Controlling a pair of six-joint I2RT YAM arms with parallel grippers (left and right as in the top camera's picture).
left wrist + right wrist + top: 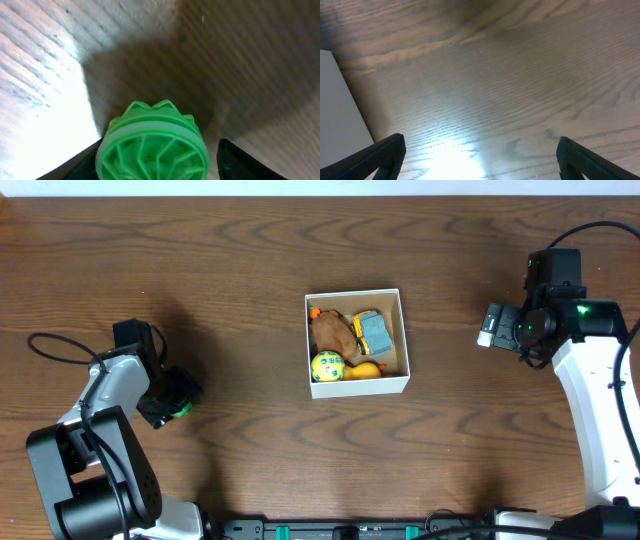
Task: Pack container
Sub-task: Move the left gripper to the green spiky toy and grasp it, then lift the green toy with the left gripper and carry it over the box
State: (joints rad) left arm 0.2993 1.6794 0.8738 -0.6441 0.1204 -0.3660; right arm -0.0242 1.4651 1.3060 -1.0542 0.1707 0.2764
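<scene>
The container [357,388], a white-walled square box, sits mid-table holding a brown toy [333,330], a yellow ball [327,366] and a grey-blue toy [375,332]. Far to its left, my left gripper [178,402] is low over the table. In the left wrist view a green ribbed round toy [150,135] fills the space between its dark fingers [75,167]; the left gripper [157,162] is closing on it. My right gripper [490,325] hovers right of the container. It [480,155] is open wide over bare wood.
The white wall of the container [340,100] shows at the left edge of the right wrist view. Dark wood tabletop [250,260] lies all round the box. Cables trail by both arm bases.
</scene>
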